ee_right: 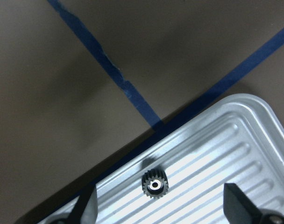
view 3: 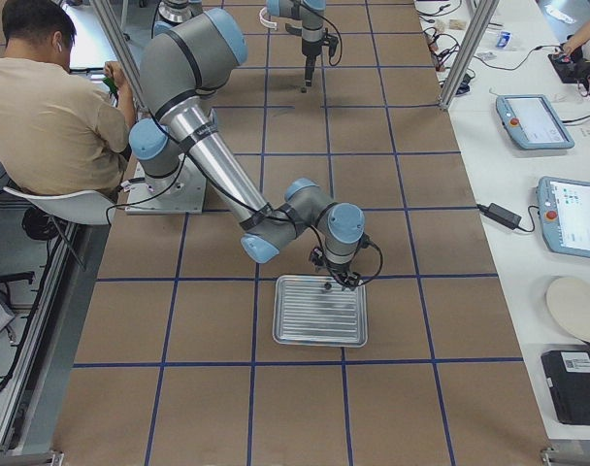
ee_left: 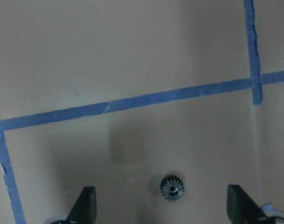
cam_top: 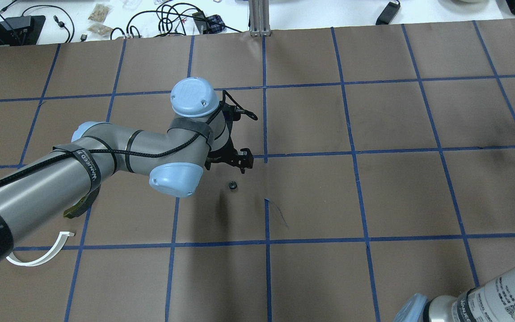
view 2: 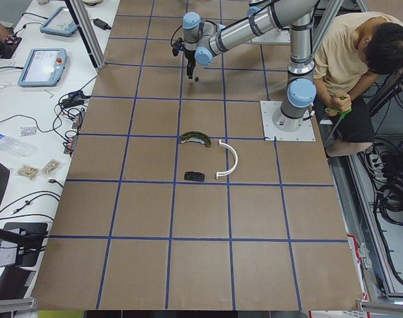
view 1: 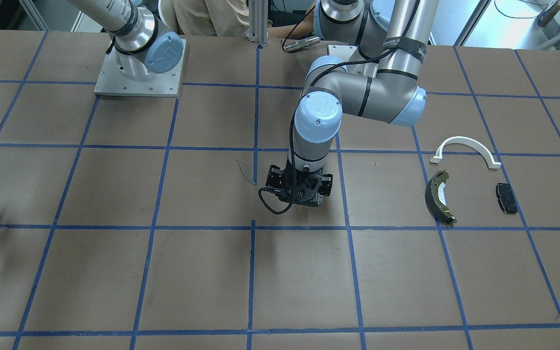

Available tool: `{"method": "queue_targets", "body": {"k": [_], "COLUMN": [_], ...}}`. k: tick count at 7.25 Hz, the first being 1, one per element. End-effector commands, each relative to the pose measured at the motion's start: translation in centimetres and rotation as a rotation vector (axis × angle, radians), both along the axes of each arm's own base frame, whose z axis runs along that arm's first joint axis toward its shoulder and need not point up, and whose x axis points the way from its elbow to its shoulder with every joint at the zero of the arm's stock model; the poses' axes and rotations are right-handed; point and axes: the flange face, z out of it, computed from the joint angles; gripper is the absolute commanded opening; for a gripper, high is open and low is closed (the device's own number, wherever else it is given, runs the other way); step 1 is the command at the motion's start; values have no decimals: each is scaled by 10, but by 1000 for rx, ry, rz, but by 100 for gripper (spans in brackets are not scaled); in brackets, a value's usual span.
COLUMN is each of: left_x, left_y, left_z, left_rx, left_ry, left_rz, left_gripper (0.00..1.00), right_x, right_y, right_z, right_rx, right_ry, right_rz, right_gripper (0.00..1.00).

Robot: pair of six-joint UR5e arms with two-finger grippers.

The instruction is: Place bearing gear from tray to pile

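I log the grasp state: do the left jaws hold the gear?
No, the gear lies on the table, apart from both open jaws.

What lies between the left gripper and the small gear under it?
Nothing: the stretch is bare. In the left wrist view the gear lies alone on the brown table, and the open left gripper does not touch it.

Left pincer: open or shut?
Open. In its wrist view the left pincer has fingers wide apart, a small gear lying free on the table below.
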Motion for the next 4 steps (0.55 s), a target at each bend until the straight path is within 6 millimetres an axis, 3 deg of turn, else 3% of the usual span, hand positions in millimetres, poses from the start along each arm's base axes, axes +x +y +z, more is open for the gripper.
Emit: {"method": "queue_targets", "body": {"k": [1,3,4], "left_x": [-2,-3,-2], "left_y": [0,0,1], "left_z": [-16,-21,-25], "left_rx": [19,27,37], "left_ry": [-5,-6,-9], "left_rz": [-12,-15,-16], "left_gripper": [89,75,75], "right_x": [-4,-15,-16], "right_y": [4,12,11], "right_z": [-9,-21,-23], "right_rx": [18,30,28], "right_ry": [2,-13,-16], "right_rz": [90,82,81], "right_gripper": [89,82,81]}}
